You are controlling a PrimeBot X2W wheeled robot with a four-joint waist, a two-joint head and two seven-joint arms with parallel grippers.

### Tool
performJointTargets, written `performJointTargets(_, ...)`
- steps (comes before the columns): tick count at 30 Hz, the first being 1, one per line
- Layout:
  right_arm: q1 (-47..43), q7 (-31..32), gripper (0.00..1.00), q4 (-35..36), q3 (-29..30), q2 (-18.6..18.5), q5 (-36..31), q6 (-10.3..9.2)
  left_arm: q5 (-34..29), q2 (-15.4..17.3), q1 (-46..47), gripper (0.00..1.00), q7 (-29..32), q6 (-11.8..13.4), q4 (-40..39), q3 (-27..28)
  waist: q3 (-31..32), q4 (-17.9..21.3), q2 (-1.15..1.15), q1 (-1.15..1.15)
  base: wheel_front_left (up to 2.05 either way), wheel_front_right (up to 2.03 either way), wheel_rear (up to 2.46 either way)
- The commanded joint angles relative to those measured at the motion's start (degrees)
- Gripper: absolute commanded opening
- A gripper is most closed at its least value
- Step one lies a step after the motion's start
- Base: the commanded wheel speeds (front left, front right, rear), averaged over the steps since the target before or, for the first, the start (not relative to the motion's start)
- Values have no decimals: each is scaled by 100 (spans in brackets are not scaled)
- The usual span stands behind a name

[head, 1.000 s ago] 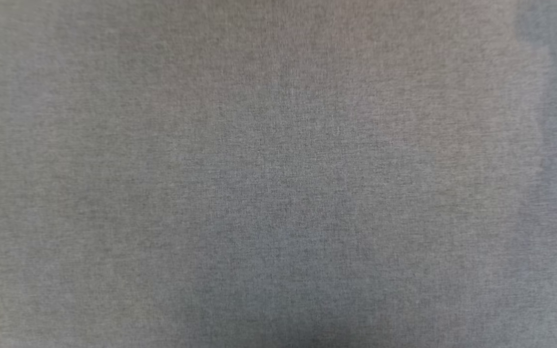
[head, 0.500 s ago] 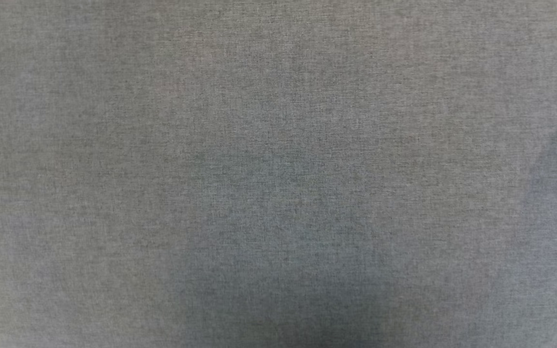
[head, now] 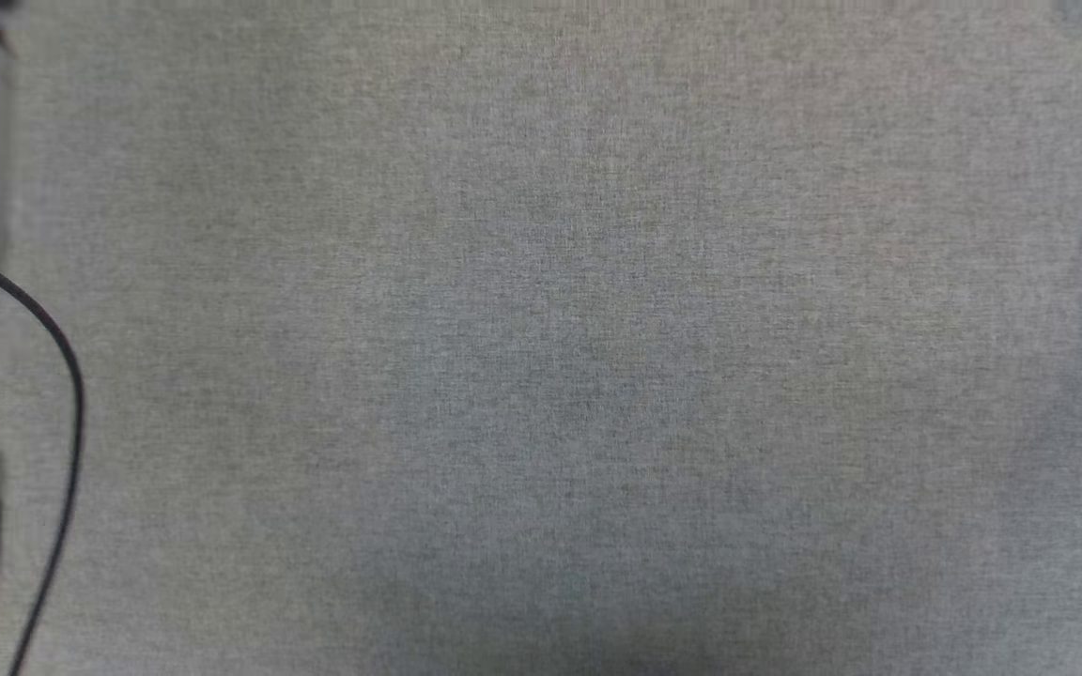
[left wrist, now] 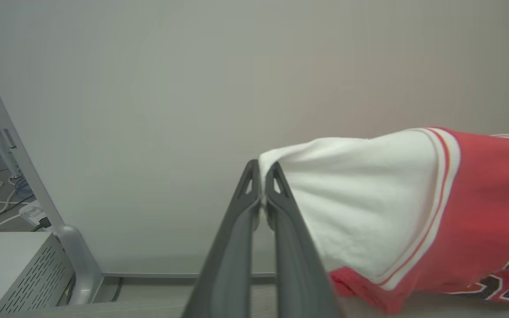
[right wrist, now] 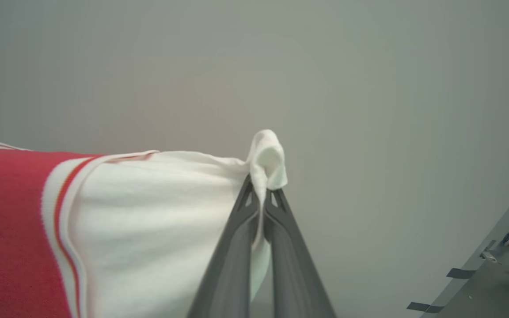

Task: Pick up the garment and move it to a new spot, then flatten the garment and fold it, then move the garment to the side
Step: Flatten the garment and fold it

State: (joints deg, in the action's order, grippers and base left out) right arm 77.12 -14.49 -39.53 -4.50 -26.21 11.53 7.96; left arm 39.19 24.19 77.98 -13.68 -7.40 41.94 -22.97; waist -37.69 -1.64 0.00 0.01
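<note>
— Where's the garment (left wrist: 369, 198)?
— Stretched between two grips. The left hand (left wrist: 261, 179) is clamped on the tip of one white sleeve. The right hand (right wrist: 262, 194) pinches the other sleeve, a tuft poking out above it.
— Lifted clear?
— Hard to say. The red hem may brush the grey tabletop (left wrist: 148, 296).

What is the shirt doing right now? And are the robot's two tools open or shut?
shirt, held by both white sleeves, stretched between the two tools.
left tool, shut on the edge of one white sleeve.
right tool, shut on the other sleeve, with cloth bunched above its tips.
</note>
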Motion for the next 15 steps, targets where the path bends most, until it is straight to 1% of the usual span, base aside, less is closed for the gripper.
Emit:
performJointTargets(1,-333,-50,0,76,-16,-85,117,-47,124,-60,-302,0,-63,-8,0,-81,342,-74,0,-1,0,0,0)
performJointTargets(7,-1681,-50,0,277,-243,-185,594,-47,559,-170,-1437,0,-15,-8,47,-535,954,-107,0,-1,0,0,0)
performJointTargets(15,-3304,-51,0,632,-540,-344,1171,-47,1092,-70,-2828,0,102,-8,-23,-983,1701,-77,0,-1,0,0,0)
